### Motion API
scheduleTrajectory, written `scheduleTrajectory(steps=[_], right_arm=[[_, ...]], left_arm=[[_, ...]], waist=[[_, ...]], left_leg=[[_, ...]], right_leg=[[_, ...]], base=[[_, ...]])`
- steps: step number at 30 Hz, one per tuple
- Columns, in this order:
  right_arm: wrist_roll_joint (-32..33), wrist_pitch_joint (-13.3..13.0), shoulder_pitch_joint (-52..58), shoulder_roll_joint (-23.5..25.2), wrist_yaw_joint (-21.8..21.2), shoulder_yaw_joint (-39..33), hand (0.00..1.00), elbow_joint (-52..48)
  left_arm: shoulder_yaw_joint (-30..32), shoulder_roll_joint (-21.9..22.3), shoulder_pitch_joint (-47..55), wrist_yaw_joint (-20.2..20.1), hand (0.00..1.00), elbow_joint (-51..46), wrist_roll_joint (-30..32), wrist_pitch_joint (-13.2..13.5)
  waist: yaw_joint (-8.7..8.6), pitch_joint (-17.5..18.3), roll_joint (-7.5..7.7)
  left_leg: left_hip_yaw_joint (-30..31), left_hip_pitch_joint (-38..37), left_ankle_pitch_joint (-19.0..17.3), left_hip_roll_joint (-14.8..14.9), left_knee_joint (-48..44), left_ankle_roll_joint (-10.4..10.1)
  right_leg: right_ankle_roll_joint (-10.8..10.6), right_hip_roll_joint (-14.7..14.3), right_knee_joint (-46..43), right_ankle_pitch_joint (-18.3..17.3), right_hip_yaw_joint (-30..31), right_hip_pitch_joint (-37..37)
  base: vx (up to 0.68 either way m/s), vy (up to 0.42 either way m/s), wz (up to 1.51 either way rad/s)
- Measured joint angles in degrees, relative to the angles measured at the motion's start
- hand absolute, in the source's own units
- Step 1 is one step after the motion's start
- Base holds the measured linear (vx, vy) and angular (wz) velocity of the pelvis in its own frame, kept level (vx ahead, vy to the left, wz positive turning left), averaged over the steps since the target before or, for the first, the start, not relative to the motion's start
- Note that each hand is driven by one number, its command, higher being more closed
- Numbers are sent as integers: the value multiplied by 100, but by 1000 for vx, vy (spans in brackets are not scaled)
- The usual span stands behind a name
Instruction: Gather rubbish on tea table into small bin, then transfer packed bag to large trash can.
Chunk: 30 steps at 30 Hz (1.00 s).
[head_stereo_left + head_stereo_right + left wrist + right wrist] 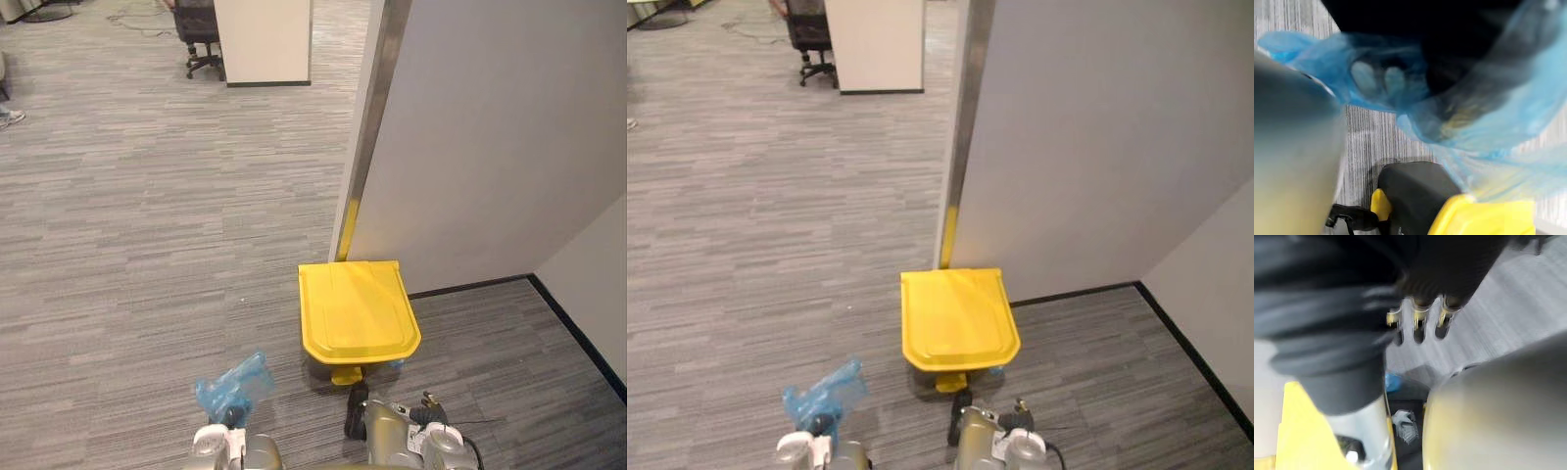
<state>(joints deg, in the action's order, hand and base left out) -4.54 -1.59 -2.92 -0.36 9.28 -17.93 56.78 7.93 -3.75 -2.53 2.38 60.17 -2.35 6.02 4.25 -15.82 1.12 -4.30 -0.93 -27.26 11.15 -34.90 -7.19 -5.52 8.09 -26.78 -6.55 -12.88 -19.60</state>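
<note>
A large trash can with a shut yellow lid [358,308] stands on the carpet against a grey partition, its yellow pedal [345,375] facing me. My left hand [217,443] is low, to the left of the can. It is shut on a crumpled blue plastic bag [233,384], and its fingers [1376,78] show through the blue film in the left wrist view. The bag hangs over the carpet. My right hand [358,406] hovers to the right of the pedal with fingers [1419,328] curled and holding nothing.
The grey partition wall [490,137] rises right behind the can, with a second wall [598,264] closing the corner at right. A white cabinet [263,39] and a black office chair [201,39] stand far back. Open carpet lies to the left.
</note>
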Motion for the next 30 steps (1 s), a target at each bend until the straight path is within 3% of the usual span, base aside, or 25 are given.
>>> scheduleTrajectory(steps=[1,2,3,5,7,9,12,14,19,21,26,30], right_arm=[[2,4,5,-47,1,-20,0,-10],[23,-4,24,-25,-6,-142,0,-96],[13,-2,91,-11,-3,-252,0,-94],[7,4,150,-17,-18,-384,0,-16],[-1,42,128,-18,-22,-366,0,88],[-8,55,143,2,-23,-112,0,53],[6,28,105,3,-14,250,0,26],[-9,50,35,15,-24,577,0,51],[-68,48,-436,-10,-45,1871,0,26],[-106,11,-1159,41,-68,2405,0,17],[255,-115,-2634,-171,42,2524,0,-222],[892,-202,-3672,-341,235,2543,0,-270]], left_arm=[[-1,24,-2,1,100,8,1,-1],[6,8,0,-17,100,8,20,1],[10,-51,-6,-17,100,5,63,-9],[92,6,1,-28,100,4,138,-16],[222,147,-17,-26,100,-2,226,-16],[219,176,-6,-30,100,-44,230,-13],[205,236,-37,-34,100,-91,231,-13],[161,267,-87,-44,100,-110,231,-12],[154,254,-106,-46,100,-111,234,-4],[167,142,-227,-29,100,-174,224,49],[203,-47,-245,43,100,-354,-44,241],[220,-384,-282,270,100,-415,-481,279]], waist=[[31,-2,-78],[44,-2,-117],[38,51,47],[35,208,-176],[58,388,-244],[75,420,-211],[21,489,-131],[41,567,-13],[151,630,-24],[256,623,-37],[526,550,27],[604,275,282]], left_leg=[[125,20,-8,76,77,-12],[341,103,-26,157,92,-58],[547,78,-51,166,75,-158],[1023,182,-85,548,68,-373],[1284,548,-127,724,-300,-403],[1092,558,-148,618,-553,-403],[776,384,-227,540,207,-203],[797,381,-206,521,595,-279],[834,555,69,530,985,-395],[1001,868,217,552,1024,-426],[1132,1019,347,657,1081,-422],[1196,1216,329,713,1211,-397]], right_leg=[[85,-37,-79,-12,-68,-16],[454,-135,-693,-170,148,-238],[458,-146,-923,-330,341,-172],[550,-363,-1011,-503,-186,-51],[619,-561,-783,-546,-560,-126],[639,-734,-474,-527,-642,-138],[650,-825,-338,-516,-845,-326],[665,-836,-283,-479,-842,-449],[805,-880,-92,-247,-918,-677],[896,-896,30,-30,-1075,-855],[830,-1060,327,210,-1124,-859],[796,-1287,966,360,-1046,-862]], base=[[117,-315,36],[150,-319,60],[201,-404,74],[218,-364,82],[171,-255,60],[158,-194,6],[89,-126,13],[32,-109,15],[56,-71,2],[56,-78,14],[-17,-67,7],[-189,-54,-3]])
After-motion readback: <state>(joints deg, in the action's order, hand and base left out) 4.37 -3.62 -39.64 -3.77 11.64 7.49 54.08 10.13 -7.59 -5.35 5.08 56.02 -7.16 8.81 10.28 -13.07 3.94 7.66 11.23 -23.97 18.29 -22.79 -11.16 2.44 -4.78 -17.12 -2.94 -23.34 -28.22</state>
